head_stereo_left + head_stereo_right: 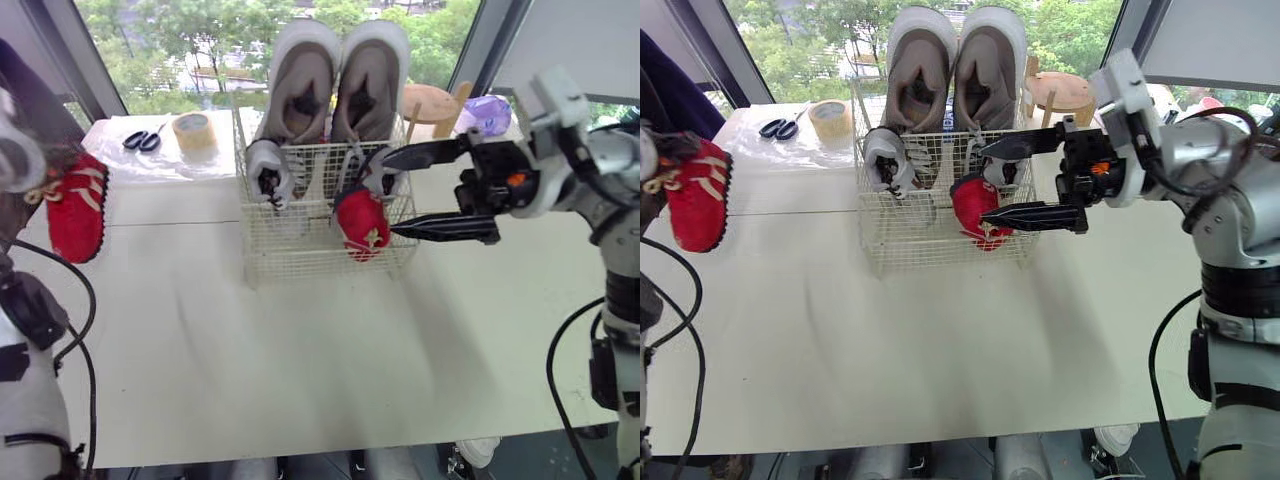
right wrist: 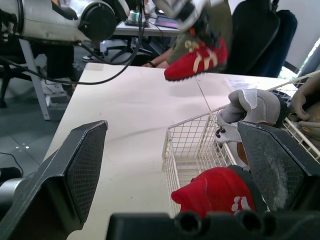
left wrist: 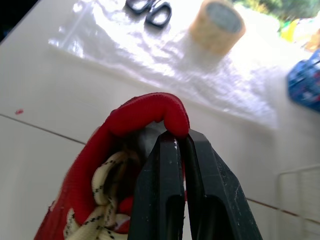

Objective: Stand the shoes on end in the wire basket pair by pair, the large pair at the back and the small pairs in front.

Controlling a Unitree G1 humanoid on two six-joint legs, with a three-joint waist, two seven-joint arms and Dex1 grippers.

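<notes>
I can't read any txt, brand or nos. anywhere; only white paw-print marks on the red shoe in the wire basket.

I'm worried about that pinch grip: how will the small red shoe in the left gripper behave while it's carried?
Probably light: the red shoe hangs from the left gripper, pinched only at its opening's rim. That rim looks soft, so the shoe may swing or slip. Its loose laces could snag the wire basket.
</notes>
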